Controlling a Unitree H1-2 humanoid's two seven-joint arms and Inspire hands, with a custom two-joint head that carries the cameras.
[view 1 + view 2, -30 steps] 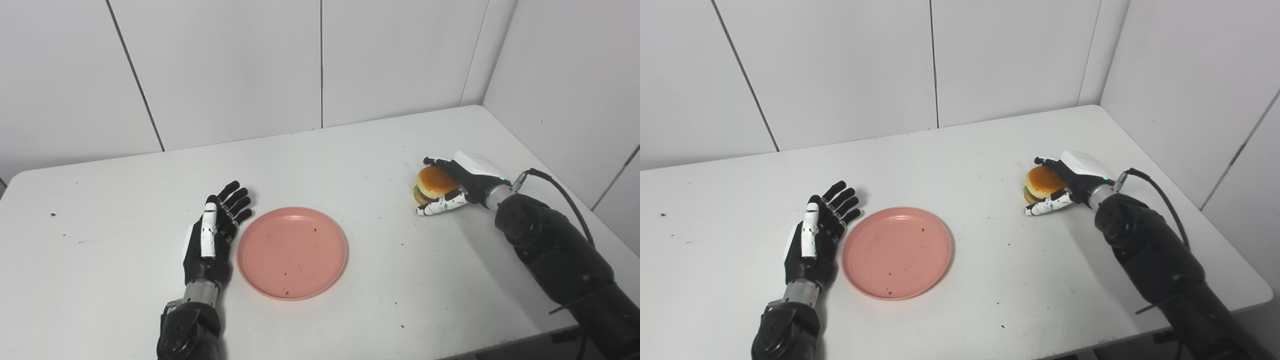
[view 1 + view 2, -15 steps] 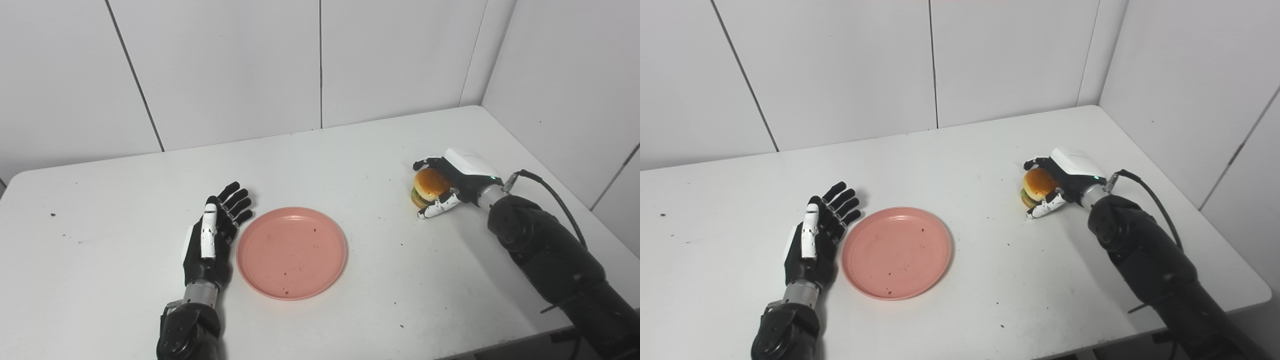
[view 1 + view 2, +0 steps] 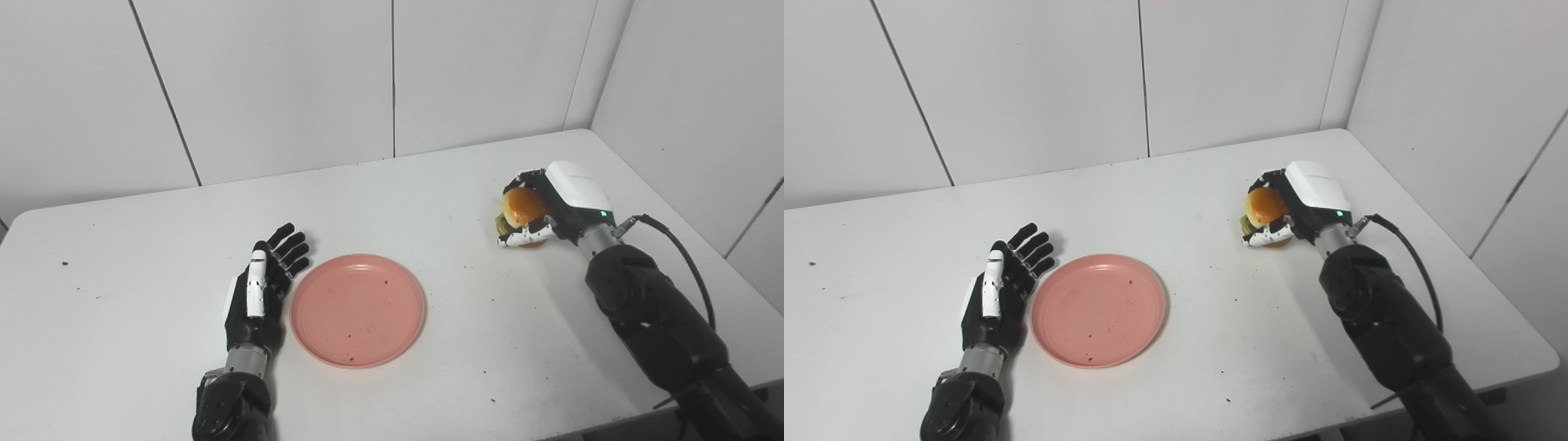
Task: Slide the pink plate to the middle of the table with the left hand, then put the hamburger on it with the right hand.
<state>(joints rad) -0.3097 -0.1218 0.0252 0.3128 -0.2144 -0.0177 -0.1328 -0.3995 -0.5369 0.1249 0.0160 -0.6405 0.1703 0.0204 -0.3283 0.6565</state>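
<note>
While gripped, hamburger (image 3: 522,207) in right robot hand (image 3: 554,205) (raised)

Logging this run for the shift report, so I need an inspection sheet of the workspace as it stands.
Surface: white table, scattered dark specks.
Job's things: round pink plastic plate empty, near the middle; hamburger with orange bun in the right hand.
Clutter: nothing seen.
Hands: left hand open, flat beside the plate's left rim; right hand shut on the hamburger.
Cables: black cable at the right forearm.
Surroundings: white panelled walls.
</note>
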